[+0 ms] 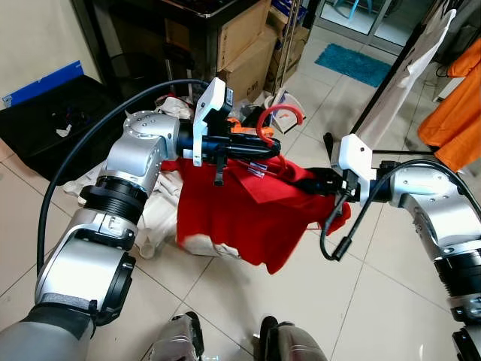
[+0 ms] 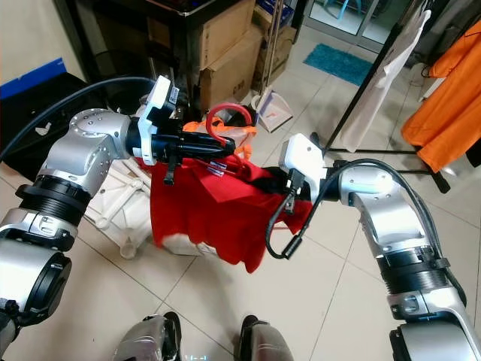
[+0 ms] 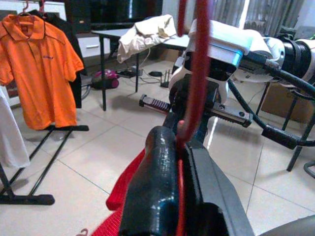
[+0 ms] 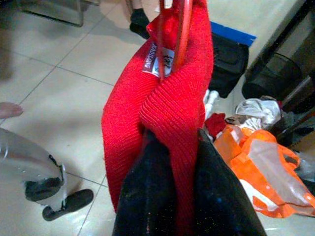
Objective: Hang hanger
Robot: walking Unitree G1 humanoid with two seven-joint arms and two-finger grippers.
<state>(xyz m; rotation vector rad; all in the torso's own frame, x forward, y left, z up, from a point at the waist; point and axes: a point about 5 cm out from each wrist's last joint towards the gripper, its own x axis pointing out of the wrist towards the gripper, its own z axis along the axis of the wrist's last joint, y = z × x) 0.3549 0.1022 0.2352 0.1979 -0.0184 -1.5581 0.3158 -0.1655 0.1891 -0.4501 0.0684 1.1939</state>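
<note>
A red shirt (image 1: 248, 210) hangs in the air on a red hanger (image 1: 272, 120) whose hook curves upward. My left gripper (image 1: 259, 147) is shut on the hanger just below the hook; the wrist view shows the red hanger wire (image 3: 194, 88) pinched between the black fingers (image 3: 152, 177). My right gripper (image 1: 319, 183) is shut on the shirt's red fabric (image 4: 172, 113) at the shoulder, close to the collar label (image 4: 157, 59). The two grippers hold the garment level between them above the tiled floor.
A black clothes rack (image 1: 391, 83) stands at the right with a white garment (image 1: 413, 68) and an orange shirt (image 1: 458, 113). A white plastic stool lies on the floor below. Cardboard boxes (image 1: 244, 45) and a dark shelf stand behind. My feet (image 1: 225, 338) are on the tiles.
</note>
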